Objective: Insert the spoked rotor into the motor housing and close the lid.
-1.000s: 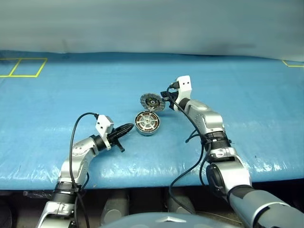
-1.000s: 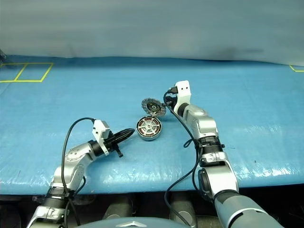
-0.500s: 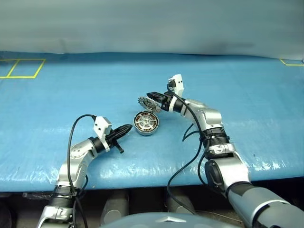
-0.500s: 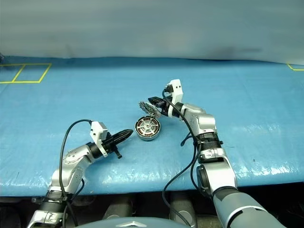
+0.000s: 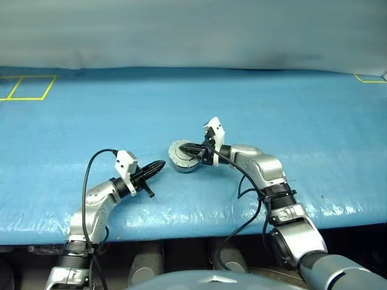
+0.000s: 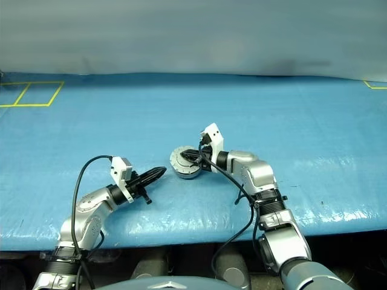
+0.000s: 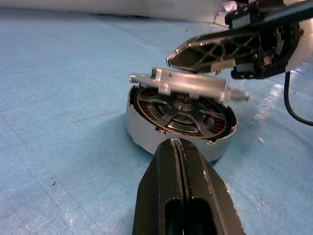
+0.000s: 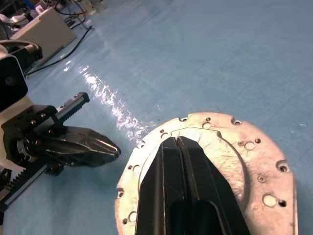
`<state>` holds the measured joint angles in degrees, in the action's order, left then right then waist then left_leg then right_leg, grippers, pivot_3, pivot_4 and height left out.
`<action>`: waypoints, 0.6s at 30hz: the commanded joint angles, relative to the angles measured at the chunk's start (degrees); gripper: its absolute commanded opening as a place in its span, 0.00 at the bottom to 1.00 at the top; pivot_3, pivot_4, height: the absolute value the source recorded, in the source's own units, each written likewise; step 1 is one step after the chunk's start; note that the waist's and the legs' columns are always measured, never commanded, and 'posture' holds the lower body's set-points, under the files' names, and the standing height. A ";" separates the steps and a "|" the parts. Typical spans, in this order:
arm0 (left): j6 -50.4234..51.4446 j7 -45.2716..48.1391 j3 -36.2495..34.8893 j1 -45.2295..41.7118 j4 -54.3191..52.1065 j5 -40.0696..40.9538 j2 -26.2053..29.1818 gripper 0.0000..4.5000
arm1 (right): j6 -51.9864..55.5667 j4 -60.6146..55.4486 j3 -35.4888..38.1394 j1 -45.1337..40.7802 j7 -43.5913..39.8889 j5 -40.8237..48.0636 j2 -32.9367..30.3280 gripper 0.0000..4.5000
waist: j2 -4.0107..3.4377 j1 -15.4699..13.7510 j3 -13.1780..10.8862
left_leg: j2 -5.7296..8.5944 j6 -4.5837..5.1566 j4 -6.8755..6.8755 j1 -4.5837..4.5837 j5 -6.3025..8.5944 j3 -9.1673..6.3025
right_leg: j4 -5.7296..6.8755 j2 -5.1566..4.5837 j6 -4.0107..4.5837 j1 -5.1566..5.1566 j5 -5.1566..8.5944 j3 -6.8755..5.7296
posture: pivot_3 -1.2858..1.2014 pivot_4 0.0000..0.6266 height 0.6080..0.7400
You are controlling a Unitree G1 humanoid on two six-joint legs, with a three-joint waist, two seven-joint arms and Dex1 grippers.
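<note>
**Lid poised over motor housing on blue work surface**

The lid [image 7: 188,87], a round grey metal disc, sits tilted over the motor housing [image 7: 146,129] near the middle of a blue sheeted table [image 5: 290,103]. In the left wrist view one side of the lid is raised, leaving a gap through which the spoked rotor [image 7: 181,108] can be seen seated inside the housing, its pale spokes running to a centre hub above a ring of copper-coloured windings. The right gripper [image 5: 188,147] lies across the plain outer face of the lid, its two black fingers [image 8: 183,171] pressed together with no gap between them and resting on the metal; whether they pinch the lid or merely rest on it cannot be told. The left gripper [image 5: 158,165] sits low over the table just beside the housing, pointing toward it, its fingers likewise closed together on nothing and apart from the housing wall. Yellow tape lines [image 5: 27,87] mark squares at the far left corner of the table.
</note>
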<state>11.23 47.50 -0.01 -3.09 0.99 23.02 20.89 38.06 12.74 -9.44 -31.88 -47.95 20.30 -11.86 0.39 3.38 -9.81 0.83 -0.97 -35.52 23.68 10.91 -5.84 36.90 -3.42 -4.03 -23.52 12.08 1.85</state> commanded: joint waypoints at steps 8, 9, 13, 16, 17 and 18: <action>-0.25 -0.59 -0.59 -0.43 -2.46 0.29 -0.30 0.00 | -6.55 -1.86 -4.17 4.83 9.27 -8.26 0.99 0.01 | 0.05 -0.01 0.19 | -0.02 -0.01 0.00 -0.16 0.00 0.00 | 0.00 0.00 0.05 0.14 0.05 -0.01 | 0.52 0.24 1.00; -0.30 -0.62 -0.53 -0.43 -2.43 0.23 -0.40 0.00 | -7.34 -2.00 -3.10 5.13 9.88 -7.61 1.72 0.01 | 0.05 -0.02 0.20 | -0.03 -0.02 -0.01 -0.19 0.00 0.00 | 0.01 0.01 0.05 0.17 0.05 -0.01 | 0.52 0.24 1.00; -2.08 -1.50 -0.34 -0.70 -1.65 -1.05 -0.97 0.00 | -11.34 -6.00 0.25 6.70 8.91 -4.38 2.90 0.05 | 0.05 -0.19 0.20 | -0.03 -0.05 -0.09 -0.17 -0.04 0.00 | 0.01 0.01 0.07 0.20 0.01 0.00 | 0.52 0.24 1.00; -1.57 -1.13 -0.01 -0.89 -1.60 -0.49 -1.06 0.00 | -12.20 -7.63 0.84 7.69 9.41 -3.95 3.15 0.20 | 0.04 -0.36 0.19 | -0.02 -0.05 -0.11 -0.09 -0.05 0.01 | 0.00 0.00 0.06 0.13 0.00 0.01 | 0.52 0.24 1.00; -1.46 -1.00 0.10 -0.91 -1.70 -0.39 -1.05 0.00 | -12.61 -8.30 1.05 8.12 9.91 -3.85 3.41 0.26 | 0.04 -0.42 0.19 | -0.02 -0.05 -0.09 -0.09 -0.05 0.00 | -0.01 0.00 0.06 0.12 0.00 0.01 | 0.52 0.24 1.00; -1.35 -0.94 0.15 -0.93 -1.80 -0.31 -1.06 0.00 | -12.71 -8.89 1.41 8.44 10.84 -3.80 3.79 0.34 | 0.04 -0.46 0.19 | -0.02 -0.05 -0.07 -0.08 -0.05 0.01 | -0.01 0.00 0.06 0.10 0.00 0.01 | 0.52 0.24 1.00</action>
<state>10.45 46.27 0.05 -3.42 0.99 22.48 19.95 26.49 6.68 -9.14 -23.65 -38.15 15.80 -8.65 0.43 2.92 -9.63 0.81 -1.03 -35.56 23.61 10.86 -5.83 36.89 -3.41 -3.97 -23.44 12.08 1.86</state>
